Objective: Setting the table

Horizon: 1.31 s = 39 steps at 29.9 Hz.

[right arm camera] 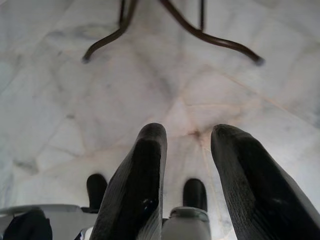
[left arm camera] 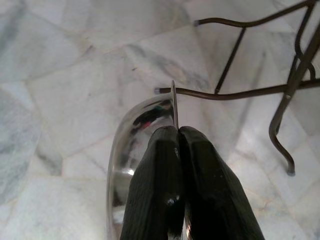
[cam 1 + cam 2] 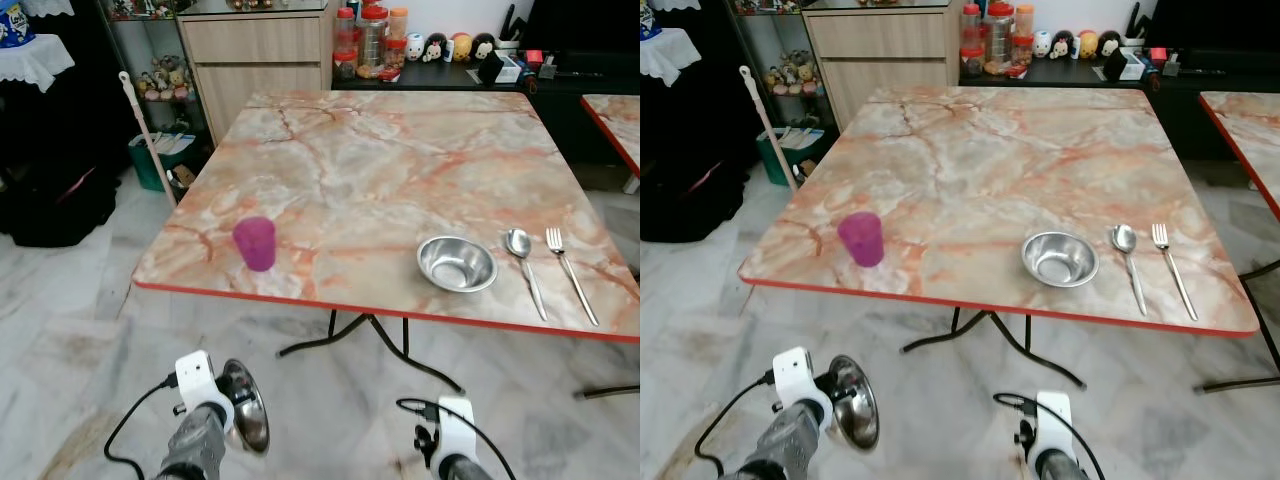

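Bowl (image 3: 1060, 258), spoon (image 3: 1128, 257), fork (image 3: 1172, 266) on table (image 3: 990, 170)

Overall light: I see even, bright indoor light in both eye views, no harsh shadows.
Table (image 3: 380, 160): I read its marble top sharply; a soft sheen lies toward the far edge.
Steel bowl on table (image 3: 456, 263): bright highlights on its rim.
Left corner: I find the dark area beside the shelf underexposed.
Left wrist view: the held bowl (image 2: 131, 150) mirrors glints; the fingers (image 2: 165, 195) are close and soft.
Right wrist view: the fingers (image 1: 140, 185) are blurred, the floor (image 1: 60, 115) pale and washed.
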Available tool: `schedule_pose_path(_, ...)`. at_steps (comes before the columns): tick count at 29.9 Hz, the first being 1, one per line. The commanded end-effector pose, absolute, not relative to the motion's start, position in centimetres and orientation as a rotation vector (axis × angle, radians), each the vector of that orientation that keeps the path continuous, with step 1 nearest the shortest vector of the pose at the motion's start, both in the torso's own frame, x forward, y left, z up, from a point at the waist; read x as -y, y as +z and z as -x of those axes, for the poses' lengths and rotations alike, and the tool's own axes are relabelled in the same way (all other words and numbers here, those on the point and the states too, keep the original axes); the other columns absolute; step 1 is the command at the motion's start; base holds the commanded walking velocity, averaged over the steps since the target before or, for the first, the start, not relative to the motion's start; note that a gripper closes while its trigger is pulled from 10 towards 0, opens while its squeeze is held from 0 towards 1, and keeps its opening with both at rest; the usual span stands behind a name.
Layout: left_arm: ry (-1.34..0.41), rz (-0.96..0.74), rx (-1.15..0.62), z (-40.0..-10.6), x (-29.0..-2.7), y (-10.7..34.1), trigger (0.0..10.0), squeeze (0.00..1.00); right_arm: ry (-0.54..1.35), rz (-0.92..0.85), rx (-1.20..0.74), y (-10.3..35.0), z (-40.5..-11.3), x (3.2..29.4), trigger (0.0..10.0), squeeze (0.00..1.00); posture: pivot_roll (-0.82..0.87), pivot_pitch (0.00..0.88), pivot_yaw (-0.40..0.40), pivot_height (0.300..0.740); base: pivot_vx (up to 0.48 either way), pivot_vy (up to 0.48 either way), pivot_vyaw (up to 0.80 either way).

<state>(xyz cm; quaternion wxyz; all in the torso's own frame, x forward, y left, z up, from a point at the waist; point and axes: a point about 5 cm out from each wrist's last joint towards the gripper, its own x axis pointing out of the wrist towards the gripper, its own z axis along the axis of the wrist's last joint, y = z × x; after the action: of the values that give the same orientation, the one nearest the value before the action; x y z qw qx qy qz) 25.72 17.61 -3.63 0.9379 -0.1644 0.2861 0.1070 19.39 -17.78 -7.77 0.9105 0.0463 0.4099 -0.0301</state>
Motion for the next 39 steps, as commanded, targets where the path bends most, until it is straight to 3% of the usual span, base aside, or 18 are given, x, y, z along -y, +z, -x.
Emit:
schedule_pose_path(1, 0.223, 0.305, -0.605, -25.53, -18.06, -3.78, 10.0, 0.00, -0.081, -0.104, -0.828, -7.58, -19.65, 18.06, 10.0, 0.00, -0.21, 0.000, 0.085, 0.740, 0.000, -0.334, 0.00)
schedule_pose_path(10, 0.238, 0.301, -0.610, -25.12, -18.61, -4.00, 10.0, 0.00, -0.089, -0.108, -0.846, -7.74, -19.44, 18.05, 10.0, 0.00, -0.19, 0.000, 0.075, 0.740, 0.000, -0.335, 0.00)
schedule_pose_path(14, 0.248, 0.303, -0.610, -25.05, -18.82, -4.02, 10.0, 0.00, -0.094, -0.128, -0.855, -7.80, -19.38, 18.01, 10.0, 0.00, -0.18, 0.000, 0.070, 0.740, 0.000, -0.337, -0.79)
schedule_pose_path(39, 0.245, 0.285, -0.627, -24.70, -18.60, -4.32, 10.0, 0.00, -0.078, -0.089, -0.843, -7.67, -19.47, 18.37, 10.0, 0.00, -0.19, 0.000, 0.058, 0.740, 0.049, -0.340, 0.00)
